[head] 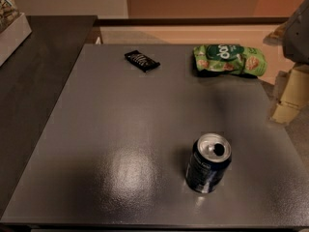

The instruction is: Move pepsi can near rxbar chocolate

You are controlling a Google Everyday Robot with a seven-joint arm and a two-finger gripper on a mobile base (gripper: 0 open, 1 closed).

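Note:
The pepsi can (pixel 208 163) stands upright on the grey table (pixel 120 129), front right of the middle. It is dark navy with an opened silver top. The rxbar chocolate (pixel 142 61) is a flat black wrapped bar lying near the table's far edge, left of centre. My gripper (pixel 291 96) shows as a pale part under a grey arm piece at the right edge, off the table's right side. It is well away from the can and holds nothing that I can see.
A green snack bag (pixel 229 60) lies at the far right of the table, to the right of the bar. A dark counter (pixel 34 81) adjoins the table on the left, with a white box (pixel 12 33) on it.

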